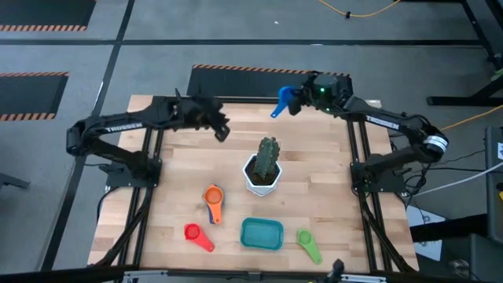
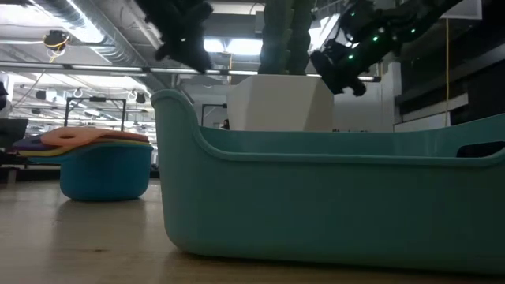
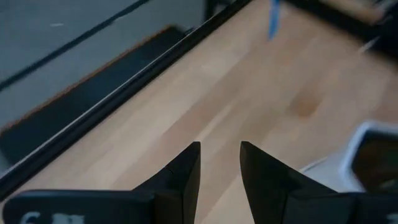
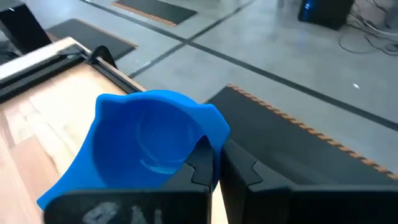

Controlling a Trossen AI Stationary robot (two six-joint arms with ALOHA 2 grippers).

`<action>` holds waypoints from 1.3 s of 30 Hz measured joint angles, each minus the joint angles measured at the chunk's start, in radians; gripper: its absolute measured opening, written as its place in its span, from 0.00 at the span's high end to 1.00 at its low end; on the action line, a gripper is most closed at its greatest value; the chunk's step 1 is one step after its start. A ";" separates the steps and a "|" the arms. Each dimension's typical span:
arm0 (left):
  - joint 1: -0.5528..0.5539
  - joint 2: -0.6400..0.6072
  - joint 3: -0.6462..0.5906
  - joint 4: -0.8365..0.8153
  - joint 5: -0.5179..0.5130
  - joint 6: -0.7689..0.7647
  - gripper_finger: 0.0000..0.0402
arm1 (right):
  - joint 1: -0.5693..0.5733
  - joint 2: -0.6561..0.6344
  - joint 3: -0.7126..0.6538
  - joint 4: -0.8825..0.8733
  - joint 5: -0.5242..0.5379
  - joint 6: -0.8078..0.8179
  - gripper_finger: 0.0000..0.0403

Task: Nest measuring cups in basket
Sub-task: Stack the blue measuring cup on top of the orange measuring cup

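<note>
1. Grip security. The right gripper (image 1: 297, 96) is at the far edge of the surface (image 1: 189, 157), its jaws fully closed on the blue cup (image 1: 284, 101) by the rim of its bowl, as the right wrist view shows. The bowl hangs to one side of the jaws; a pinch on a thin rim could let the cup pivot or slip during travel.
2. Transit obstacle. The cactus pot (image 1: 264, 167) stands between the held cup and the teal basket (image 1: 262, 233) at the near edge. A straight, low path risks striking the plant or tipping the pot.
3. Release point. The basket is shallow and looks empty in the high view. A release from too high or off-centre could bounce the cup out or leave it on the rim.
4. Nesting order. An orange-topped stack of cups (image 1: 213, 198) sits beside the pot; a red cup (image 1: 196, 234) and a green cup (image 1: 308, 244) lie either side of the basket. Placing a small cup first could block larger ones.
5. Left gripper (image 1: 222, 127). It hovers above the surface left of the pot, jaws partly open and holding nothing. Any move toward the centre risks crossing the right arm's path.
</note>
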 joint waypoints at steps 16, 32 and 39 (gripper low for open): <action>0.170 0.148 0.000 0.319 0.349 -0.002 0.74 | 0.046 0.113 0.000 0.276 -0.064 0.106 0.97; 0.157 0.241 0.000 0.540 0.405 -0.002 0.74 | 0.065 0.113 0.000 0.319 -0.063 0.161 0.97; 0.140 0.256 0.000 0.583 0.390 -0.001 0.74 | 0.065 0.113 0.000 0.320 -0.045 0.193 0.97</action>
